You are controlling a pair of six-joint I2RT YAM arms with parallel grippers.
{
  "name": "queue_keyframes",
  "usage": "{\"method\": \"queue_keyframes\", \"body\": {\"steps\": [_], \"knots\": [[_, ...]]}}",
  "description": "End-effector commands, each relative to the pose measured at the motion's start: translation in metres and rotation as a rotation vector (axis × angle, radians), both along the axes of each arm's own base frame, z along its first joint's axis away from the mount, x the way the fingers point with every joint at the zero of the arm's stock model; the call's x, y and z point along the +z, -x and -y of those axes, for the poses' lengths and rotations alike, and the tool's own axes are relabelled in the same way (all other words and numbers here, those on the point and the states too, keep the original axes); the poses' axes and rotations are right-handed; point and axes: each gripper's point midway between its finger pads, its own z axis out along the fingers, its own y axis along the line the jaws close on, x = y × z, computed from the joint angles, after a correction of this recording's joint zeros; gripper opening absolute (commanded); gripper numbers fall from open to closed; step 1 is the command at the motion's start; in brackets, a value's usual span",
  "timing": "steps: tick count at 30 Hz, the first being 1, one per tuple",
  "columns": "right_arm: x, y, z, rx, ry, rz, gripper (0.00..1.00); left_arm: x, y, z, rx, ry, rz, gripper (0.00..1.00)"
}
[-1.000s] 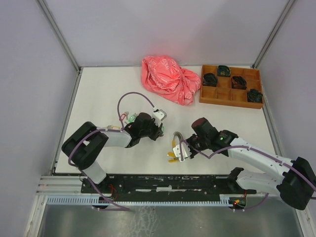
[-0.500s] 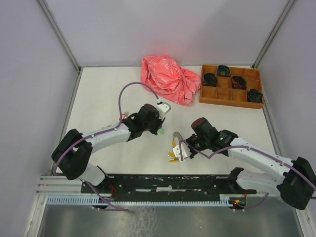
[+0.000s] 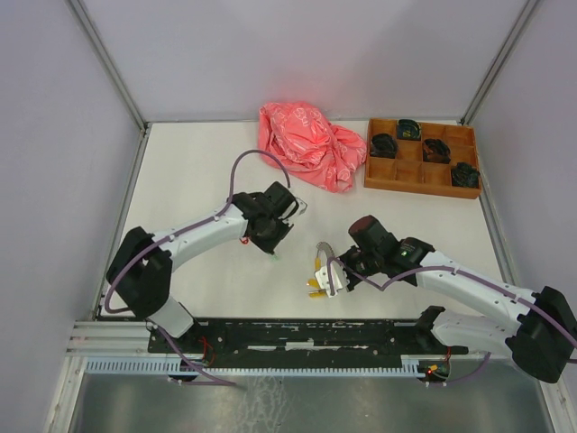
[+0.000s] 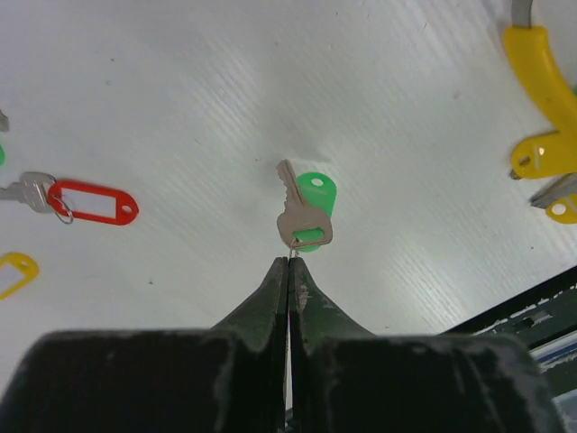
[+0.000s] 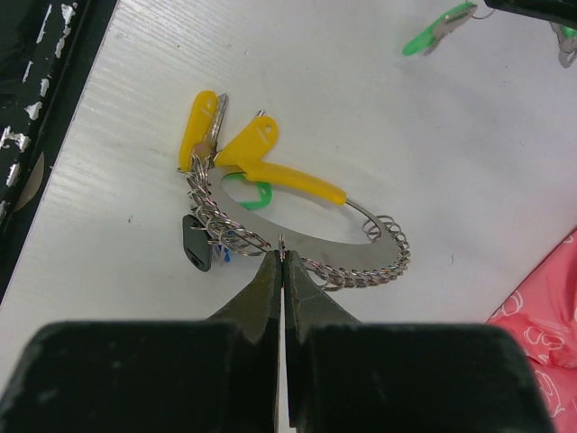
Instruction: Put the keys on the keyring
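A green-tagged key (image 4: 305,209), clamped by its small ring in the closed left pincer (image 4: 288,263), has been lifted and moved left, away from the keyring (image 5: 315,242), itself pinched by the right pincer (image 5: 282,259) near the front edge, ready for threading.

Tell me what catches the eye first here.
A crumpled pink bag lies at the far middle of the table. Nearer, the right end effector pinches the keyring, yellow tags already on it, while the left end effector holds a green-tagged key.

White links (image 3: 203,233), black joints (image 3: 371,236), looping purple cables (image 3: 236,166); left gripper (image 4: 288,261) dark, tapered, scuffed.
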Motion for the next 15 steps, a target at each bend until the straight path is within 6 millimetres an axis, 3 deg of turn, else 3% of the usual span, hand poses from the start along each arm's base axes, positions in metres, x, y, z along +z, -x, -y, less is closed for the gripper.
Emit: {"method": "queue_keyframes", "body": {"steps": [1, 8, 15], "knots": [[0.028, -0.005, -0.015, 0.026, -0.068, 0.047, 0.01, -0.009, 0.013, -0.007, -0.001, -0.088, -0.122, 0.03], [0.026, -0.004, -0.013, 0.024, -0.054, 0.046, 0.01, -0.029, -0.026, 0.018, -0.042, -0.103, -0.078, 0.03], [0.024, -0.003, -0.013, 0.028, -0.047, 0.041, 0.01, -0.056, -0.05, 0.035, -0.06, -0.098, -0.069, 0.15]]}}
